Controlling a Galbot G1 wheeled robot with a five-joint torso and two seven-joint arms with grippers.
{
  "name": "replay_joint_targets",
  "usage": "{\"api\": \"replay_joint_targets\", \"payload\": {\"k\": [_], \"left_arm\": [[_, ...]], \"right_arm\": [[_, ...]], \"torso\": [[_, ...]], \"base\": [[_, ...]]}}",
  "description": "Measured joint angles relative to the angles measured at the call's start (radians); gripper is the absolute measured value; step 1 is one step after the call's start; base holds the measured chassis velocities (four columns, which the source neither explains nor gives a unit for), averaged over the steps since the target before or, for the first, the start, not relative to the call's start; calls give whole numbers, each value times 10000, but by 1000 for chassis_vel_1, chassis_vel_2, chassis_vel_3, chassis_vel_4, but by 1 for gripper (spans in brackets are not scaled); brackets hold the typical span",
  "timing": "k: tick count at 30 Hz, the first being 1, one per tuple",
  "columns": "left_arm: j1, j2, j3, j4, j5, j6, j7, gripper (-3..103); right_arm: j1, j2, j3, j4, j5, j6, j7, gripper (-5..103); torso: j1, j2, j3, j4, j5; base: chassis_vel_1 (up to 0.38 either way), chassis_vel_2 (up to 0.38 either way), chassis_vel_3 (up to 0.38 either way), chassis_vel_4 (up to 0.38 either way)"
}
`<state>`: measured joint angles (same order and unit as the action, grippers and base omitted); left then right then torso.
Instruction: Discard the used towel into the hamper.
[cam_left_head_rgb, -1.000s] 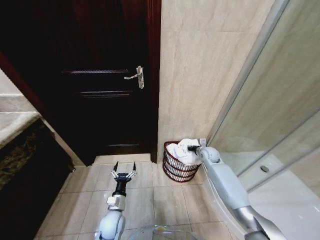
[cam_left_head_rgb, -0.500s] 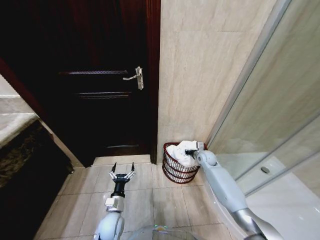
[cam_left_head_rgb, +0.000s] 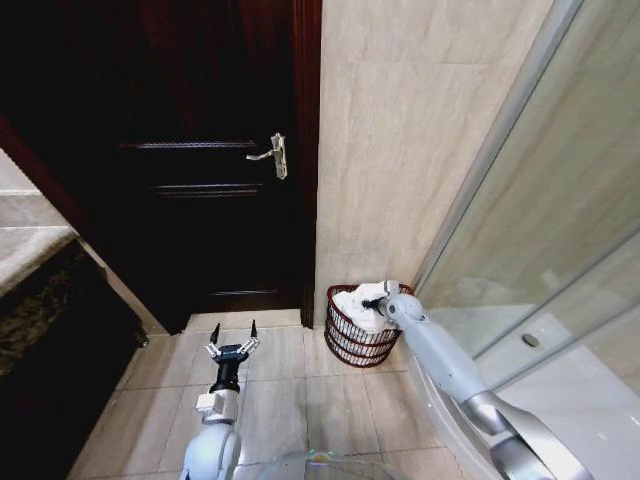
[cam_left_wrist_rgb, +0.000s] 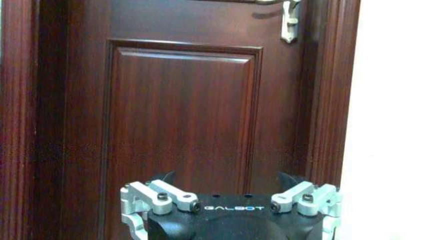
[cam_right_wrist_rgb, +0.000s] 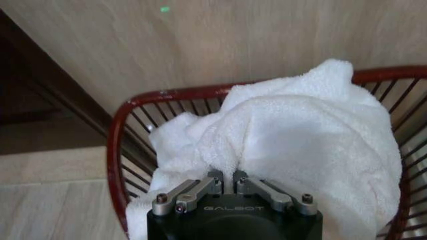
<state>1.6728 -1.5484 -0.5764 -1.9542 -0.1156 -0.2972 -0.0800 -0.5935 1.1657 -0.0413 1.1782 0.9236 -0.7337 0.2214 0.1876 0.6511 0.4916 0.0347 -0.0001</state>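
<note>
Reaching over the hamper (cam_left_head_rgb: 358, 338), the right gripper (cam_left_head_rgb: 372, 301) had its fingers pinched together on a fold of the white towel (cam_left_head_rgb: 357, 303). In the right wrist view the two fingers met at the cloth, with towel (cam_right_wrist_rgb: 293, 145) bunched just beyond the gripper (cam_right_wrist_rgb: 227, 181) and heaped inside the red-brown wire rim of the hamper (cam_right_wrist_rgb: 120, 130). Most of the towel lay in the basket, piled above its rim, one corner draped over the far edge against the wall.

From the head view, the hamper stood on the tiled floor (cam_left_head_rgb: 290, 400) at about 1 o'clock from the robot, tucked against the beige wall (cam_left_head_rgb: 400, 150), with the dark wooden door (cam_left_head_rgb: 200, 180) at 11 o'clock and the glass shower panel (cam_left_head_rgb: 560, 220) at 3 o'clock.

At 7 o'clock from the hamper and well apart from it, the left gripper (cam_left_head_rgb: 232, 344) hung low over the floor, fingers spread wide and holding nothing. Its wrist view showed the gripper (cam_left_wrist_rgb: 230, 192) facing the door (cam_left_wrist_rgb: 180, 110), with the door handle (cam_left_wrist_rgb: 287, 17) high above.
</note>
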Motion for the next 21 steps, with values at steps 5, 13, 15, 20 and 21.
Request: {"api": "replay_joint_targets", "payload": {"k": [5,13,15,20,21], "left_arm": [[-36,-9,-123,83,-105,68,-54,100],[-113,-61,-244,-40,-177,457,-75,100],[-115,-85,-236,-60,-176,479,-74,100],[-198,-139,-209,-121,-119,615,-72,100],[-215,-139,-214,-129,-112,635,-71,100]], "right_arm": [[529,197,-413,-1122,182,1,-310,7],[646,417,-533,-2193,15,6,-760,7],[626,441,-525,-2243,-1,7,-769,7],[540,610,-446,-2541,-54,7,-788,7],[549,658,-448,-2648,-94,9,-789,7]], "torso": [[1,0,1,0,0],[1,1,1,1,2],[1,1,1,1,2],[1,1,2,0,0],[1,1,2,-1,-1]], "base": [[0,0,0,0],[0,0,0,0],[0,0,0,0],[0,0,0,0],[0,0,0,0]]}}
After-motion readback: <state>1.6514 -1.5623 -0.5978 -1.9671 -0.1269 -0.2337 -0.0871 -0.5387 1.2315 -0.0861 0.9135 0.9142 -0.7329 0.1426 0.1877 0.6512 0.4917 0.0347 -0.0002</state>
